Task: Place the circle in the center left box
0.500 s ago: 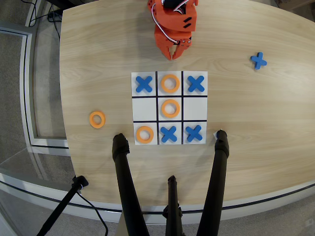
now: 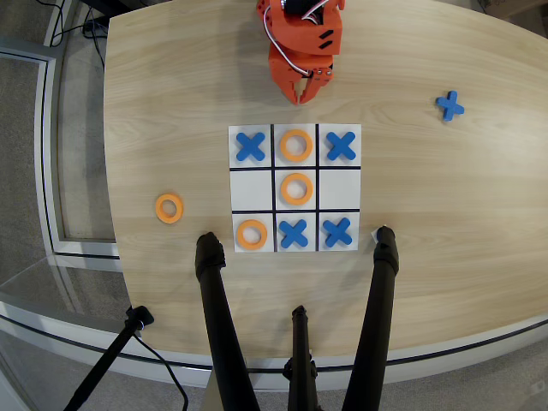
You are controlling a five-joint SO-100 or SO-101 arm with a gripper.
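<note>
In the overhead view a white 3x3 board (image 2: 253, 190) lies mid-table. A loose orange ring, the circle (image 2: 169, 208), lies on the wood left of the board. The center left box (image 2: 340, 187), the middle-row cell at the left end, is bare white. Other orange rings sit in the top-middle (image 2: 295, 145), centre (image 2: 296, 188) and bottom-left (image 2: 252, 234) cells. Blue X pieces fill the top-left, top-right, bottom-middle and bottom-right cells. My orange gripper (image 2: 302, 96) hangs at the table's far edge above the board, its fingers close together and holding nothing, far from the loose ring.
A spare blue X (image 2: 449, 105) lies on the wood at the upper right. Black tripod legs (image 2: 215, 295) (image 2: 383, 282) stand on the table just below the board. The table's left edge curves close to the loose ring.
</note>
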